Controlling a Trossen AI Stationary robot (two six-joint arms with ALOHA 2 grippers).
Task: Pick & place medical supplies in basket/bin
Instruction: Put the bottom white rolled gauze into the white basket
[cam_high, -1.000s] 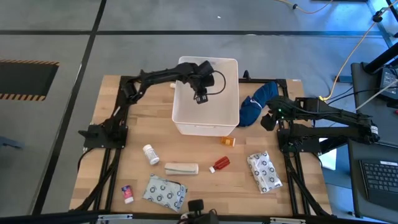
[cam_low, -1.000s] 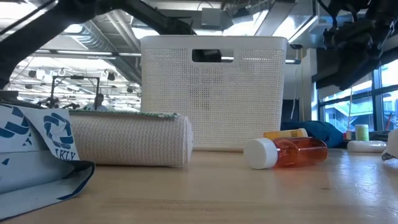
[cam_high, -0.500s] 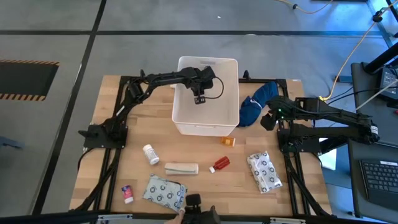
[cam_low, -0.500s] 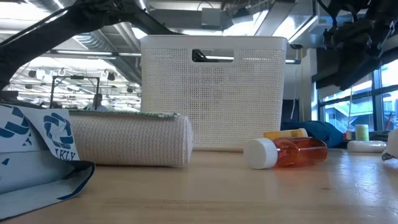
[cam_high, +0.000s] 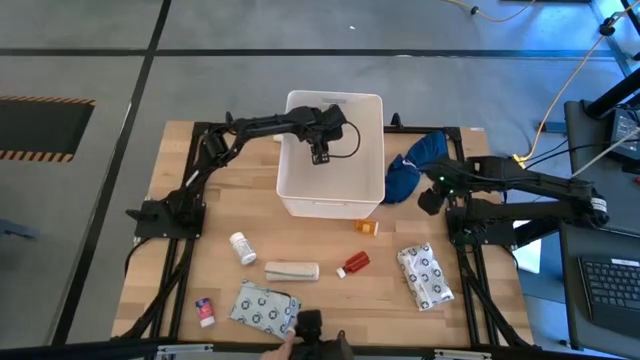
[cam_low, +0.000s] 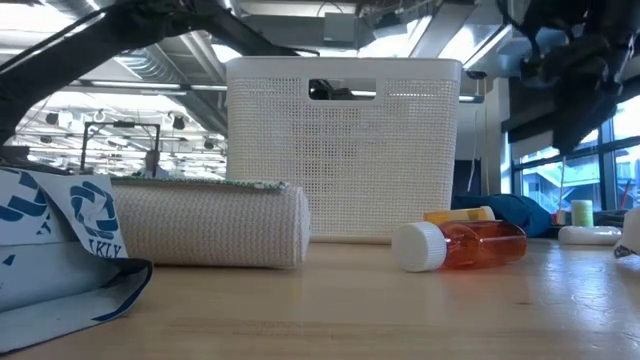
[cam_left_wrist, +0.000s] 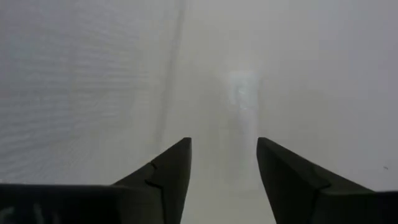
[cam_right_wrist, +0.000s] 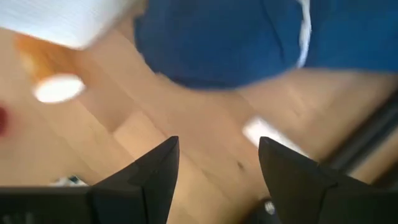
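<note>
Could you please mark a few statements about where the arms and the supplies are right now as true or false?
1. The left gripper is over the white tub. True.
2. The left gripper holds the bandage roll. False: its fingers are open and empty; the roll lies on the table.
3. The right gripper is open near the blue cloth bundle. True.
4. The orange vial is inside the tub. False: it lies on the table beside the tub.

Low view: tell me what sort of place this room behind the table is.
Probably an industrial lab or workshop hall. Exposed ceiling ducts and beams run overhead, large windows line the right side, and the wooden table holds a white basket and test supplies.
</note>
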